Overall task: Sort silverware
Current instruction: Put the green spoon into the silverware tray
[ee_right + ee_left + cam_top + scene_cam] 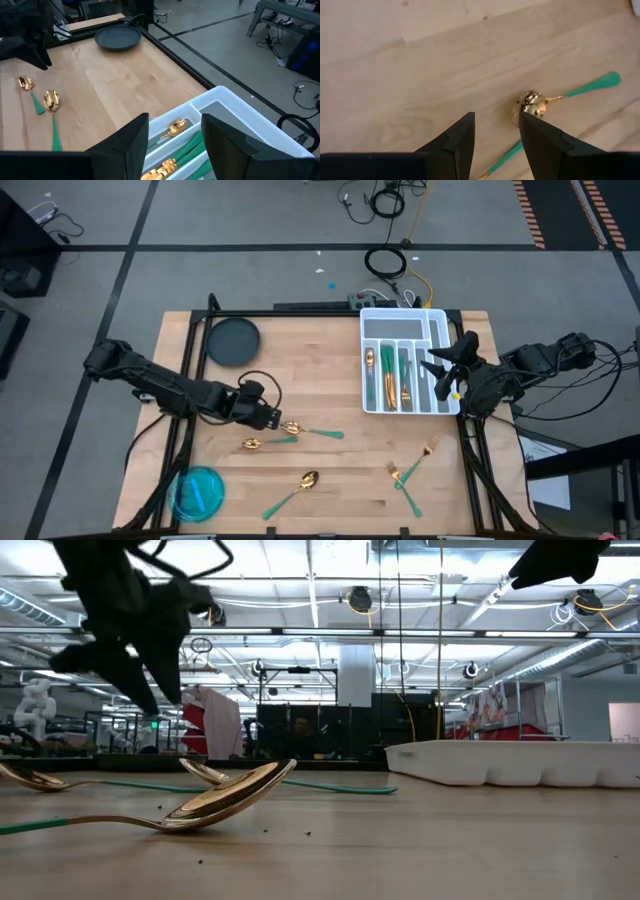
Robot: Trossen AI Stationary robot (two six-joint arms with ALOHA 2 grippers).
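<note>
On the pale wooden butcher-block table [330,340], the white plastic divided tray [404,321] sits in the upper right of the overhead frame, with several gold-headed, green-handled pieces of silverware [388,376] lying lengthwise in its slots. The right gripper [443,370] hovers over the tray's right side; its two dark fingers stand apart with nothing between them, and its wrist view looks down between them at the tray's compartments.

The left gripper [270,418] is low at centre-left of the overhead frame, its fingers spread and empty, just beside the gold bowl of a green-handled spoon [310,431]. A second spoon [268,442] lies just below it. A third spoon [294,491] lies at lower centre, and two gold forks with green handles [408,473] lie crossed at lower right.

A dark round plate [233,340] rests at the upper left of the table, and a clear blue round bowl [197,491] at the lower left.
</note>
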